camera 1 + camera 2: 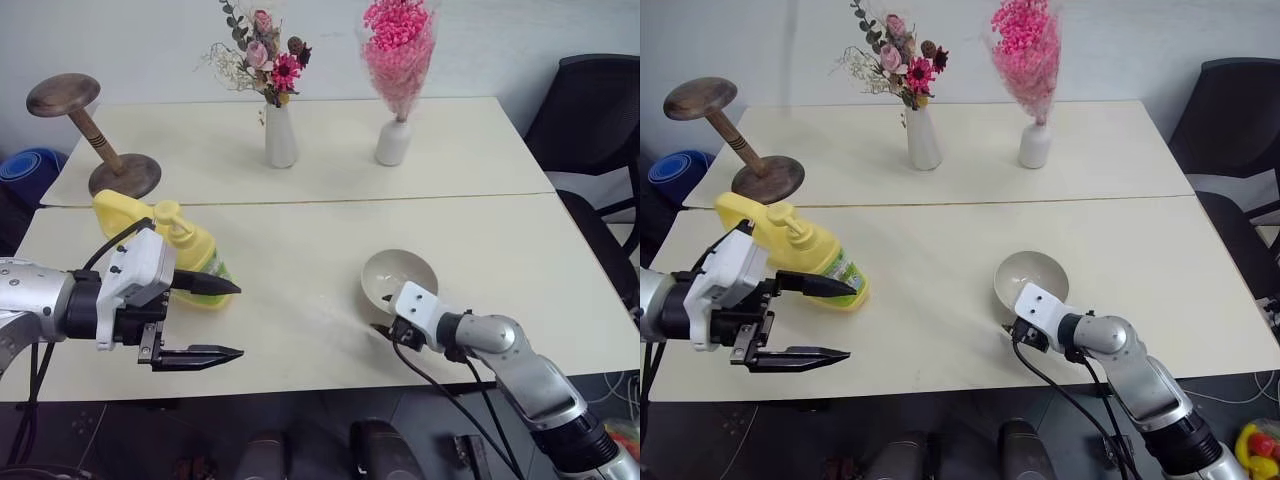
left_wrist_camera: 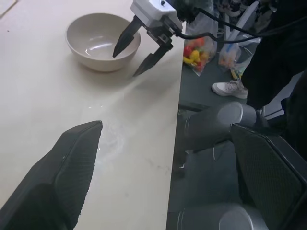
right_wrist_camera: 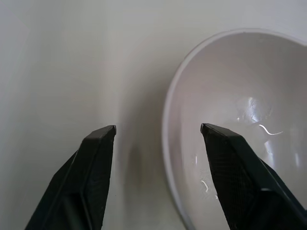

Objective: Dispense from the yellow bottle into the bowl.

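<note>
The yellow bottle (image 1: 170, 245), with its pump top and green-and-white label, rests on the left part of the table. My left gripper (image 1: 237, 320) hangs open just in front of it, nearer the table's front edge, with nothing between its fingers. The beige bowl (image 1: 400, 272) stands right of centre. My right gripper (image 3: 158, 128) is open at the bowl's (image 3: 230, 120) near rim. One finger is over the inside and the other over the table outside. The left wrist view shows the right gripper (image 2: 125, 65) astride the rim of the bowl (image 2: 98, 36).
Two white vases (image 1: 281, 137) (image 1: 394, 142) with flowers stand on the far table, and a round wooden stand (image 1: 100, 140) stands at the back left. A black chair (image 1: 590, 110) is at the right. The table's front edge (image 1: 320, 385) runs close below both grippers.
</note>
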`<state>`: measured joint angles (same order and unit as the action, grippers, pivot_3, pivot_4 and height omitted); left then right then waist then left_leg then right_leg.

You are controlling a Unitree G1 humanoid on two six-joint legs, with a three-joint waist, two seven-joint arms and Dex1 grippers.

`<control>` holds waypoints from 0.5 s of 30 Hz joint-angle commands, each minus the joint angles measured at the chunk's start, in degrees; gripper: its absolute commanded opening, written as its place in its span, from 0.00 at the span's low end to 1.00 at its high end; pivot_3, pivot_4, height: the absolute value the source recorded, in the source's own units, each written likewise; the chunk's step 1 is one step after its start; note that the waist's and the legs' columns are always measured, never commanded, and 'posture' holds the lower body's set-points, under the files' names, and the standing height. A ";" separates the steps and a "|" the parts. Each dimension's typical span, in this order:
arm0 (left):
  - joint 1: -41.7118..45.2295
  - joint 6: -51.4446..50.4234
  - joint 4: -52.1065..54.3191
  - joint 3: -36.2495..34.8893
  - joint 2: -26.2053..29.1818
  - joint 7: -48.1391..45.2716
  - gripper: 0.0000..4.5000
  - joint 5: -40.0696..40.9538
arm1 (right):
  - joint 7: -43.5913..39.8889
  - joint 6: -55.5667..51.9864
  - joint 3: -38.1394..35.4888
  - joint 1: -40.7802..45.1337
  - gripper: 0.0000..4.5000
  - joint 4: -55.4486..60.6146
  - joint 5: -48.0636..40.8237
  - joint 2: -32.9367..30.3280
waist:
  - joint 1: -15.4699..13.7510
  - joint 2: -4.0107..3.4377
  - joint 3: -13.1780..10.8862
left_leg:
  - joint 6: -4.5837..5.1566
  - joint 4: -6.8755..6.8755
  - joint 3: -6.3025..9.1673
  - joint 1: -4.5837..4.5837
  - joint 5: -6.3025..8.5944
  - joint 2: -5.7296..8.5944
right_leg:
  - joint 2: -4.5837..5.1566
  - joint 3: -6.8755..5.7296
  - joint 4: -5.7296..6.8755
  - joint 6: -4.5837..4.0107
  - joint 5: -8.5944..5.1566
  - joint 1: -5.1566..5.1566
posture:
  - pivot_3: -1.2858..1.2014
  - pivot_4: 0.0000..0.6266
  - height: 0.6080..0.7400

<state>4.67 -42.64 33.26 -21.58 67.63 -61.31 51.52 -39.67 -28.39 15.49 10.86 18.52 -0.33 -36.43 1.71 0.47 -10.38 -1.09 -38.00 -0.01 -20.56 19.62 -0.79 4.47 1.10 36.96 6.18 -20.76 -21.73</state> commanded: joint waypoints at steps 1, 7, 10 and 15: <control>0.72 0.97 0.35 -0.50 -0.43 -0.39 1.00 -0.54 | 0.07 1.60 -0.64 0.46 0.37 1.08 0.06 0.59 | 0.00 0.00 0.00 | 0.00 0.00 0.00 0.00 0.00 -0.01 | -0.01 0.00 0.01 0.00 0.00 0.00 | 0.52 0.24 1.00; 0.64 -0.32 1.06 -1.81 -1.66 0.88 1.00 0.95 | -1.31 3.10 -0.56 0.72 0.00 0.68 0.86 -0.51 | 0.00 0.01 0.00 | 0.00 -0.01 0.01 0.01 -0.01 -0.02 | -0.01 0.00 0.03 0.00 0.00 0.00 | 0.52 0.24 1.00; 1.27 -1.88 1.67 -3.52 -2.32 2.36 1.00 3.36 | -2.20 4.37 -0.62 1.26 0.00 0.29 1.51 -1.24 | -0.01 0.01 0.00 | 0.01 -0.02 0.01 0.01 -0.01 -0.02 | -0.01 0.00 0.04 0.01 0.00 0.00 | 0.52 0.24 1.00; 7.86 -10.39 -3.14 -12.44 -0.54 9.94 1.00 21.33 | -9.81 6.85 -0.68 9.44 0.00 0.41 -0.81 -3.34 | 0.21 0.11 -0.07 | 0.02 -0.08 0.01 0.00 -0.03 -0.04 | -0.01 0.00 0.10 0.02 0.01 -0.01 | 0.52 0.24 1.00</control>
<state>10.13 -50.31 32.20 -28.61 65.42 -54.22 64.89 -46.36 -23.28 15.54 16.85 17.17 0.44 -38.91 1.92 0.58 -10.45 -1.08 -38.07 0.01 -20.54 19.58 -0.84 4.46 1.09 37.08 6.20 -20.75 -21.74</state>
